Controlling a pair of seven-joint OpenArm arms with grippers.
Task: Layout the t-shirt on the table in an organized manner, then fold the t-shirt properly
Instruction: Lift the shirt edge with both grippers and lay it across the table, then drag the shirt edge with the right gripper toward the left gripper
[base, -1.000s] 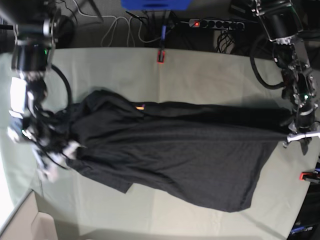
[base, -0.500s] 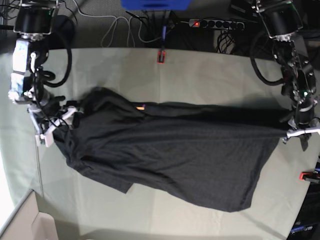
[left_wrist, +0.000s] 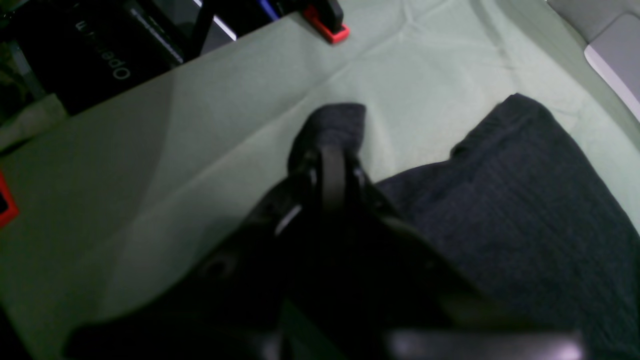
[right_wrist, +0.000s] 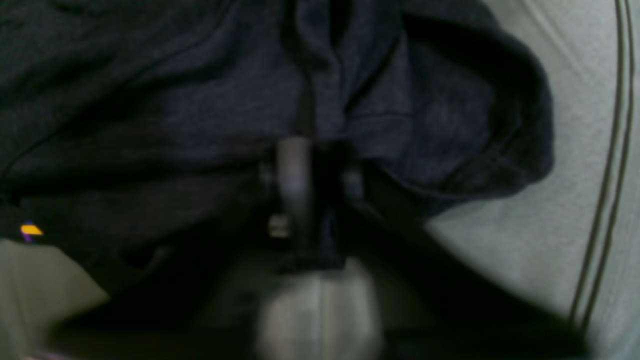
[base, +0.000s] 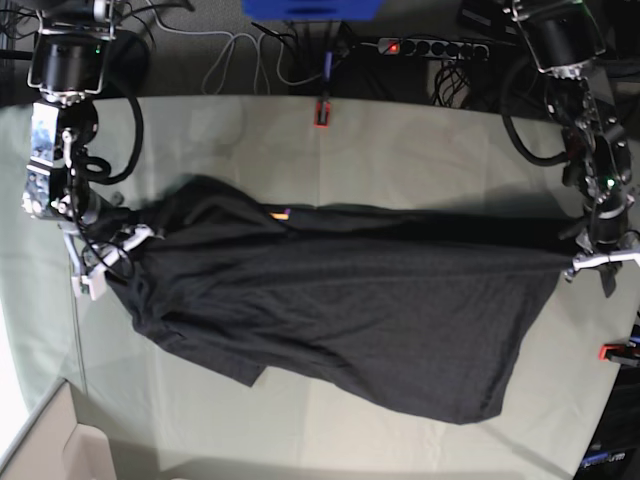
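Hem side: left end effector pressed together on a corner of the t-shirt; the left wrist view shows a tuft of dark cloth sticking out past the fingertips.
Shoulder side: right end effector closed on bunched fabric at the opposite end, and the right wrist view shows its tip buried in folds.
Garment position: stretched across the middle of the surface between the two grips, crooked, with one lower corner sagging toward the near edge.
Print: small coloured mark peeking from a fold at the far edge.
Handling: soft, light and limp; likely to slump and wrinkle wherever it is unsupported.
Hold points: hem corners and shoulder seams seem the best places, since pulling them apart should flatten the panel.
Far edge: red clamp beyond the garment.
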